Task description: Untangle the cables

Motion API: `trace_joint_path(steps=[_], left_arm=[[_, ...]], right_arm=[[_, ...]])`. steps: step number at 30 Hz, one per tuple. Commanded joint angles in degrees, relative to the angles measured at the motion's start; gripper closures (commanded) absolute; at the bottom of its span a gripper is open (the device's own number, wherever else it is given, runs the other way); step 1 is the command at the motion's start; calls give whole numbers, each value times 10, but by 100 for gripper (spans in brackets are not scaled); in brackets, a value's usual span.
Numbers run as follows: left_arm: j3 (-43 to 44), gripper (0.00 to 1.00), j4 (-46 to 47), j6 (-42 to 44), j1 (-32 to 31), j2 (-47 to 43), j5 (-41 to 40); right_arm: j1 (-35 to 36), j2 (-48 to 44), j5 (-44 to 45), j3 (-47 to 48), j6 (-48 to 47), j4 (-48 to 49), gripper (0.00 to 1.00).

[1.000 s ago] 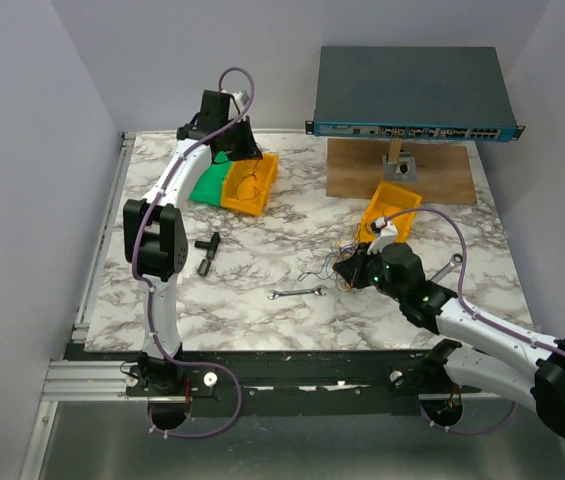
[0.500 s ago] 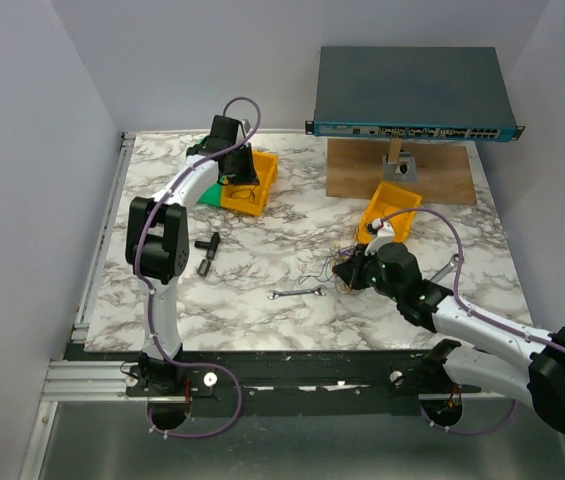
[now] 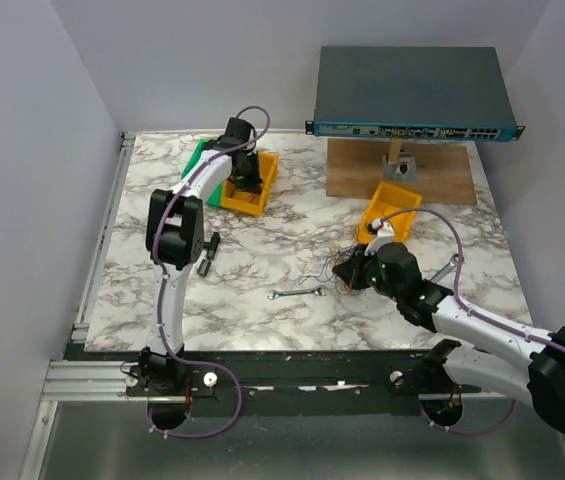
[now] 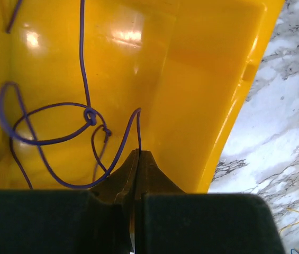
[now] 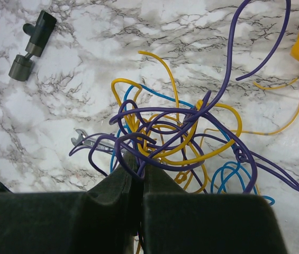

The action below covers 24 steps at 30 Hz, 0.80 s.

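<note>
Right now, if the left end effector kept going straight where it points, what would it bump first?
Probably the yellow bin: the left end effector, shut on a purple cable, points into it, at its inner floor or wall; depth is unclear.

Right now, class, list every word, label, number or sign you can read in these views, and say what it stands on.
No text can be read in any view.
Network switch: blue label and port markings on its front panel, too small to read.
Yellow bins, wrench, cables: no markings seen.
</note>
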Motion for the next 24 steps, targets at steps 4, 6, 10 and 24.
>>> trace_joint_path(steps=[4,6,10,24], left_arm=[[-91,97,-13,-6,-52,-66,-13],[-146,97,20,-20,-68,-97,-9],[-198,96,57,-40,-86,-132,-16],[-82,51,-38,5,-86,-143,-80]], right_arm=[[0,-9,4,14,3,-14,99],[0,-10,7,15,4,-16,99],[0,-13,8,17,2,-21,99],[0,-41,12,15,2,-40,99]])
